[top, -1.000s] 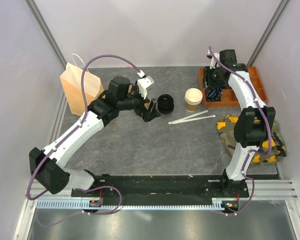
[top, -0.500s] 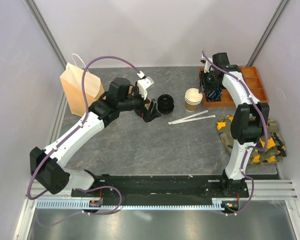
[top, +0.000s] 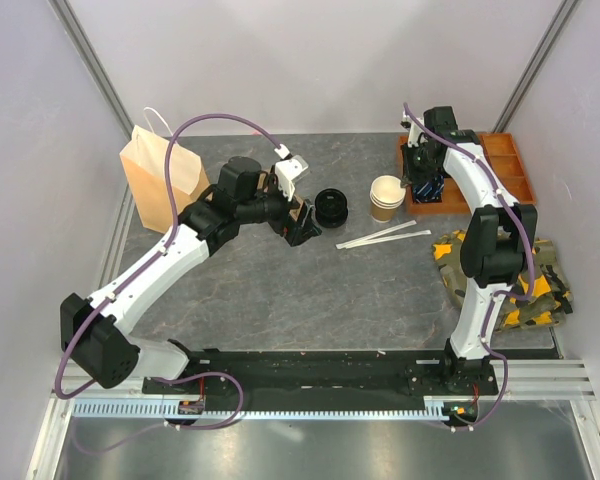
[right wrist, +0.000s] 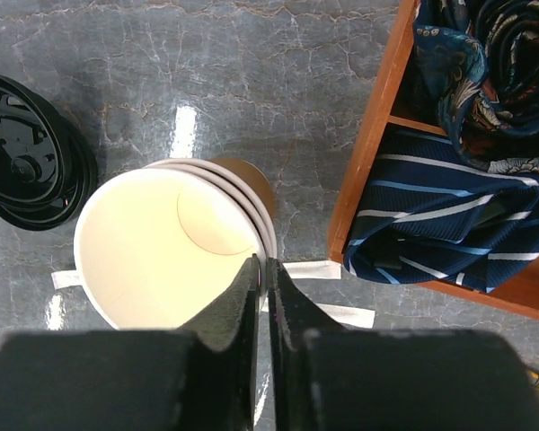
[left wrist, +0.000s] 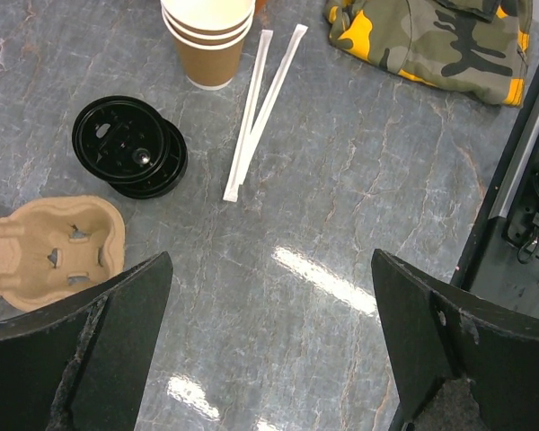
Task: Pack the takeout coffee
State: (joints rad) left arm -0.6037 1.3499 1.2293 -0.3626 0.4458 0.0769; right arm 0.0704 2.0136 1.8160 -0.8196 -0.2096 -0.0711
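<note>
**Top view:** the cup stack (top: 387, 196) and black lids (top: 331, 207) are standing mid-tabletop (top: 280, 290), within reach of both your arms.

**Left wrist view:** your left fingers (left wrist: 117, 341) are hanging wide apart and empty near the pulp carrier (left wrist: 49, 247).

**Right wrist view:** your right fingers (right wrist: 238, 305) are closing narrowly on the top cup's rim, probably to separate it.

Three nested paper cups (left wrist: 207, 36) are counted in one stack. At least two black lids (left wrist: 128, 145) are seen stacked; an exact count cannot be made. Two wrapped straws (left wrist: 239, 162), one pulp carrier (left wrist: 49, 247), one paper bag (top: 160, 178), one orange tray (top: 510, 165) and one camouflage cloth (left wrist: 440, 40) are counted.
</note>
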